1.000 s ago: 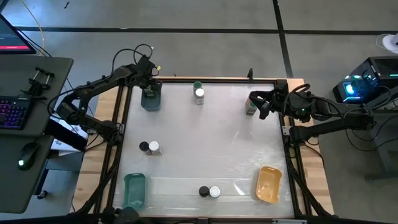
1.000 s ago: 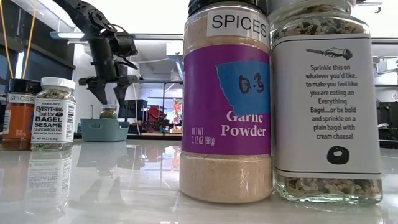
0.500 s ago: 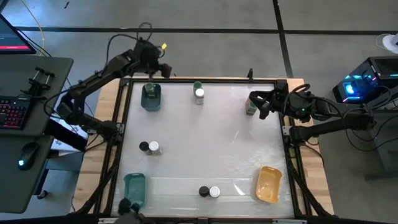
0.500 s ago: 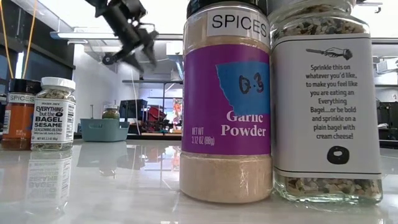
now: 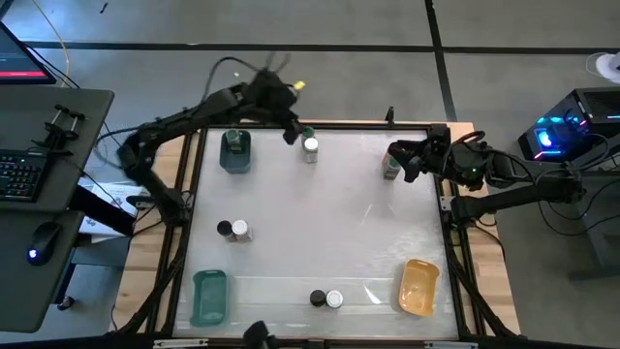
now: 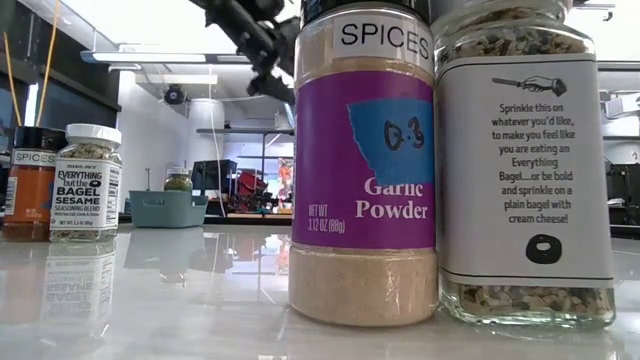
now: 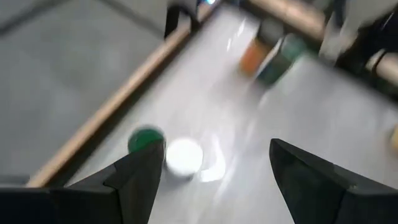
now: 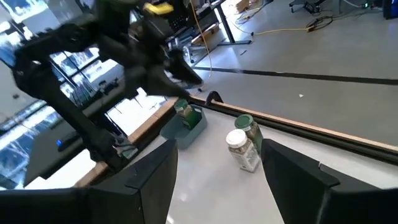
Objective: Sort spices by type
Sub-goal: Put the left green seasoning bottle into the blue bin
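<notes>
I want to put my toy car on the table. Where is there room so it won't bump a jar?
The middle of the table is bare, between the jar pair on the left and the orange tray. The back edge is crowded: a teal tray holding a jar, two jars under the left gripper, and the right gripper by a jar.

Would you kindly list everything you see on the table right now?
Places follow the high view.
green-lid jars: two; one top centre, one in the top teal tray.
white-lid jars: three; each paired with another jar.
black-lid jars: two; left middle, bottom centre.
half-hidden jar: one, lid colour unclear; top right.
teal trays: two; top left, bottom left.
orange tray: one; bottom right.
left end effector: open, above the top-centre pair.
right end effector: open, by the half-hidden jar.
</notes>
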Controlling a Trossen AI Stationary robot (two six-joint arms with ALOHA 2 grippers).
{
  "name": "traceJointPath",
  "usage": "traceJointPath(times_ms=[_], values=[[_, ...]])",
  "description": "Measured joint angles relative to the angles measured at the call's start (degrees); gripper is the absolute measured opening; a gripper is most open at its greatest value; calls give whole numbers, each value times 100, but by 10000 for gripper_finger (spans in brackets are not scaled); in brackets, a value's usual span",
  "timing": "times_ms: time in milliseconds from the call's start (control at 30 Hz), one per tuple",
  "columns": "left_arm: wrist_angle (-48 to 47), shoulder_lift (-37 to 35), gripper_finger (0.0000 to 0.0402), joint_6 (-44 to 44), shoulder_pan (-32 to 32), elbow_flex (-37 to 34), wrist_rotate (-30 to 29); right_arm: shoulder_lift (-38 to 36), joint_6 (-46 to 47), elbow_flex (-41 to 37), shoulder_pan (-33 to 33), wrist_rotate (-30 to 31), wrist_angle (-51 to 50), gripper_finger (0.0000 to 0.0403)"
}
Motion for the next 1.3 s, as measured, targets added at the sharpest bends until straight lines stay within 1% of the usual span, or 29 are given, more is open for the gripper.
traceJointPath(times_ms=[100, 167, 267, 333, 433, 600, 667, 867, 1067, 1233, 1300], values=[[-745, 694, 280, 273, 23, 867, -205, 0, 152, 0, -1, 160, 66, 227], [-948, 1031, 280, 379, 23, 1320, -419, 0, 154, 0, -2, 200, 105, 227], [-1068, 1368, 280, 420, 23, 1752, -649, -1, 132, 0, -1, 201, 106, 227], [-1208, 1565, 280, 421, 21, 1906, -843, 0, 129, 0, 0, 187, 105, 227], [-1236, 1799, 280, 483, 20, 1941, -1099, 0, 123, 0, -1, 183, 89, 227], [-1185, 2200, 280, 423, 61, 1941, -1150, 49, 114, 0, -2, 82, -29, 227], [-1168, 2343, 280, 116, 86, 1941, -1161, 83, 117, 0, -2, 63, -17, 227], [-1115, 2561, 280, -1327, 111, 1941, -1179, 233, 125, 0, -2, -24, -26, 227], [-1126, 2507, 280, -1987, 97, 1945, -1414, 440, 112, 0, -1, -36, -23, 227], [-1027, 2520, 280, -2828, 43, 1945, -1432, 583, 149, 0, -2, -38, -13, 227], [-947, 2524, 280, -2999, -1, 1945, -1404, 608, 135, 0, -2, -36, 70, 227]])
